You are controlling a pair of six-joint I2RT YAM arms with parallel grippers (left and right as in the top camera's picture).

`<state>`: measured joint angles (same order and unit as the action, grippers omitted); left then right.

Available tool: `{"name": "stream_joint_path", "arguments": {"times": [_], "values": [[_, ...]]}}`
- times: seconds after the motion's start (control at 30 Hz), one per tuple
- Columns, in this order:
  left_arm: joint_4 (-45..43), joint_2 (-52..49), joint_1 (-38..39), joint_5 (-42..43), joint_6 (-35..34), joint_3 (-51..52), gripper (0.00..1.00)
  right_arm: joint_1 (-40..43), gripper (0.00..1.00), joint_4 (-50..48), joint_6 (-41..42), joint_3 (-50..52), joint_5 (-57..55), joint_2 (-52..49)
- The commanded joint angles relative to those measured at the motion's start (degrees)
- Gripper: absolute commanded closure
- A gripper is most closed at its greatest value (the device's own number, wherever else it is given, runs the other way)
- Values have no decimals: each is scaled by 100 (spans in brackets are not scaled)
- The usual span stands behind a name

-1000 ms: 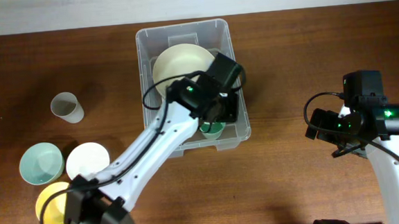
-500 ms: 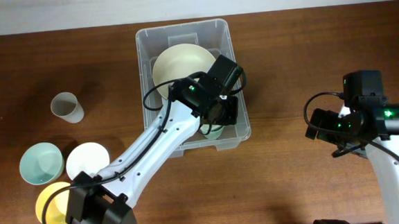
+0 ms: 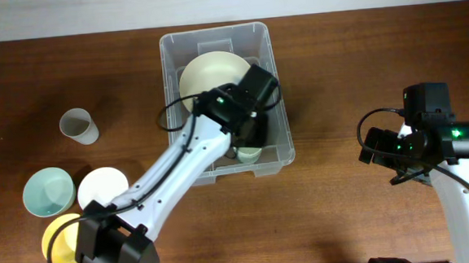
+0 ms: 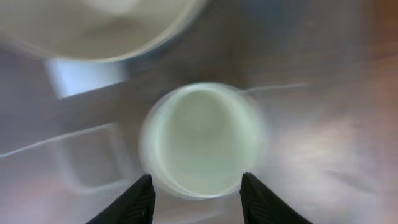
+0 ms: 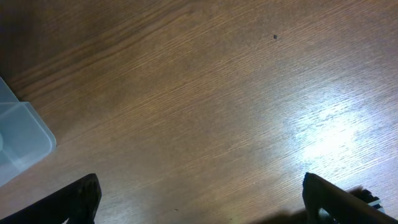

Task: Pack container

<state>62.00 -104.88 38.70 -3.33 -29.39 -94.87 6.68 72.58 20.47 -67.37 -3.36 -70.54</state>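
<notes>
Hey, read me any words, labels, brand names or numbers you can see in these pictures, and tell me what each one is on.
No text can be read in any view.
The white label on the floor of the container: too blurred, nothing legible.
Nothing else in view shows any print, number or sign.
</notes>
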Motion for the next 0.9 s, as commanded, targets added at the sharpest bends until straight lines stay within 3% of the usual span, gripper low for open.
{"name": "stream_joint_path", "arguments": {"times": [0.0, 0.17, 0.33, 0.57, 0.87], "values": [[269, 184, -658, -551, 7, -57, 57, 7, 1, -4, -52, 15, 13, 33], [568, 66, -1309, -181, -92, -50, 66, 4, 1, -17, -52, 15, 13, 33], [579, -258, -1436, 365, 83, 46, 74, 4, 1, -17, -52, 15, 13, 33], [535, -1038, -1316, 1117, 208, 131, 75, 4, 1, 0, -52, 15, 13, 33], [245, -1414, -1102, 1152, 210, 129, 76, 4, 1, 0, -52, 15, 13, 33]]}}
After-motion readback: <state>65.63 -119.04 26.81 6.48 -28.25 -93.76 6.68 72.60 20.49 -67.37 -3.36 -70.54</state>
